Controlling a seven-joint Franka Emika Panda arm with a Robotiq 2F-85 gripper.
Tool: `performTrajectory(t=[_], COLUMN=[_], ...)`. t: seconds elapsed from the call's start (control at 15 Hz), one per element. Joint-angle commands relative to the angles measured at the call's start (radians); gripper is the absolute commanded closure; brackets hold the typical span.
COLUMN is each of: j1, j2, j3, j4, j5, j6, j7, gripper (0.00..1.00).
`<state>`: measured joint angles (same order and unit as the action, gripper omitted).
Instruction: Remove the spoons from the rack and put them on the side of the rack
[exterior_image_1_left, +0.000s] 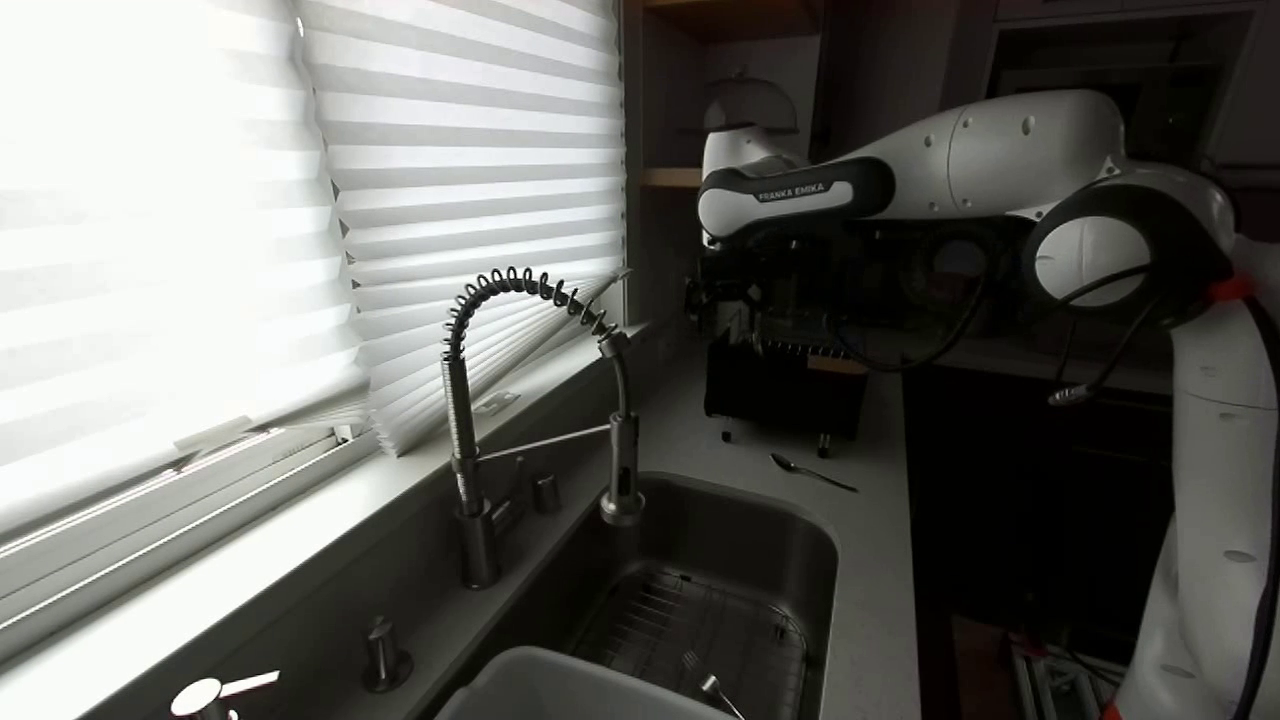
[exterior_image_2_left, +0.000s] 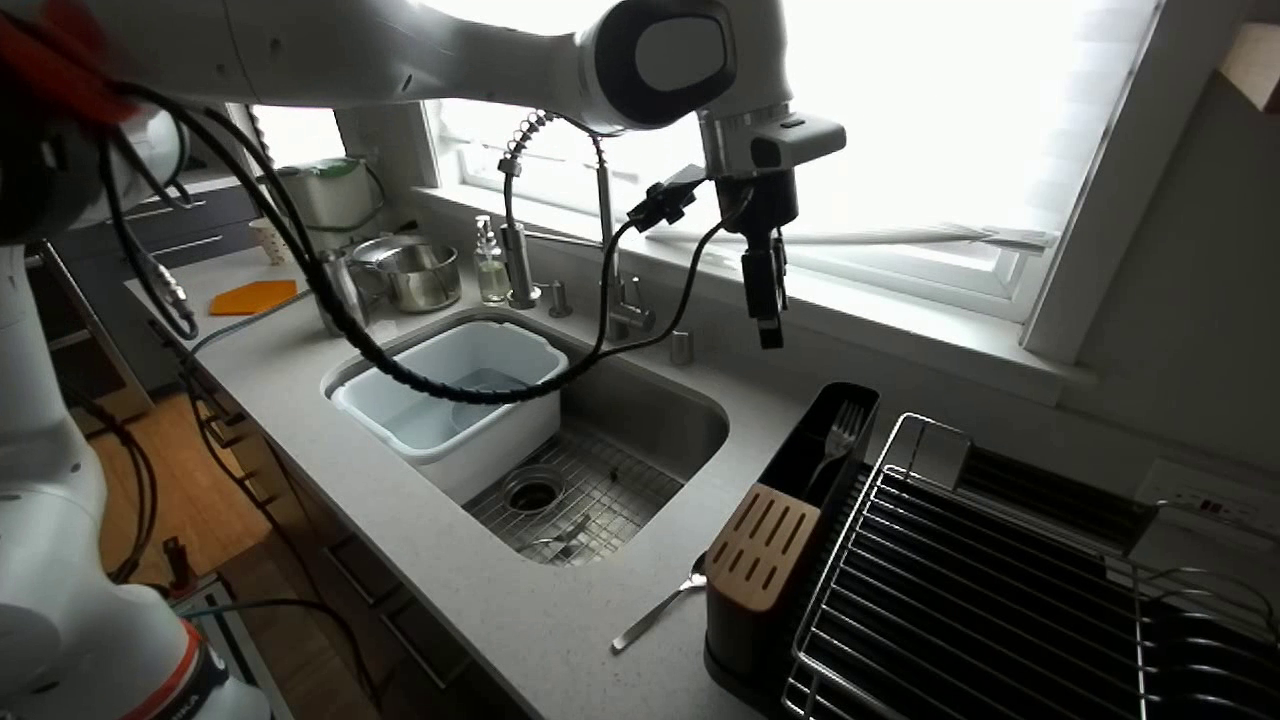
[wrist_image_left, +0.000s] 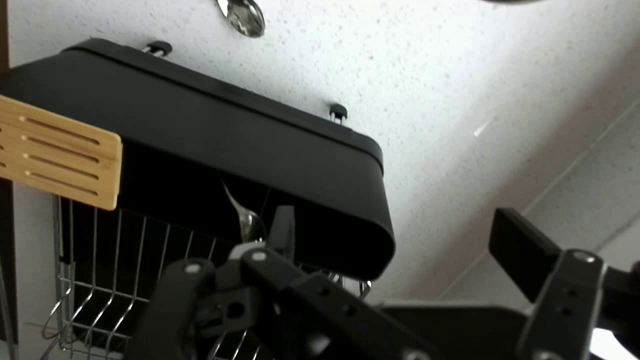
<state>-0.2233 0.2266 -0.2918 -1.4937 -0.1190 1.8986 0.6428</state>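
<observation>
The gripper (wrist_image_left: 395, 225) is positioned above the black utensil rack (wrist_image_left: 240, 135). Its jaws stand wide apart, the two fingers (wrist_image_left: 522, 255) well separated with open space between them. One spoon (exterior_image_2_left: 660, 608) lies flat on the countertop (exterior_image_2_left: 590, 610), between the utensil rack and the sink (exterior_image_2_left: 650, 425). The bowl end is just beside the rack; the handle points toward the front edge of the countertop. A slotted wooden cover (exterior_image_2_left: 763, 548) rests across the end of the rack nearer that edge. A fork (exterior_image_2_left: 842, 432) stands tilted in the uncovered section, tines up; the interior is too dark for me to tell what else it holds. A wire dish rack (exterior_image_2_left: 980, 575) adjoins the utensil rack on the side away from the sink. A white tub (exterior_image_2_left: 505, 455) occupies one half of the sink; in the other half, metal cutlery (exterior_image_2_left: 570, 537) rests on a wire grid (exterior_image_2_left: 640, 490). A coiled faucet (exterior_image_1_left: 458, 410) rises between the sink and the pleated blinds (exterior_image_1_left: 470, 150).
</observation>
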Motion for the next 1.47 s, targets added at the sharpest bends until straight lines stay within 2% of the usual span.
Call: performTrajectory(t=[0.0, 0.33, 1.0, 1.07, 1.13, 1.2, 1.4], j1=[-0.043, -0.077, -0.099, -0.1, -0.101, -0.102, -0.106], j2=[-0.014, 0.033, 0.12, 0.128, 0.131, 0.136, 0.149], j3=[-0.011, -0.036, -0.061, -0.062, -0.065, -0.066, -0.069], j4=[-0.027, -0.007, 0.028, 0.032, 0.033, 0.038, 0.049], j5=[0.067, 0.095, 0.082, 0.082, 0.081, 0.083, 0.083], j6=[0.095, 0.112, 0.118, 0.119, 0.118, 0.116, 0.115], j7=[-0.007, 0.033, 0.095, 0.095, 0.098, 0.097, 0.097], gripper=[0.0, 0.0, 0.02, 0.09, 0.26, 0.3, 0.55])
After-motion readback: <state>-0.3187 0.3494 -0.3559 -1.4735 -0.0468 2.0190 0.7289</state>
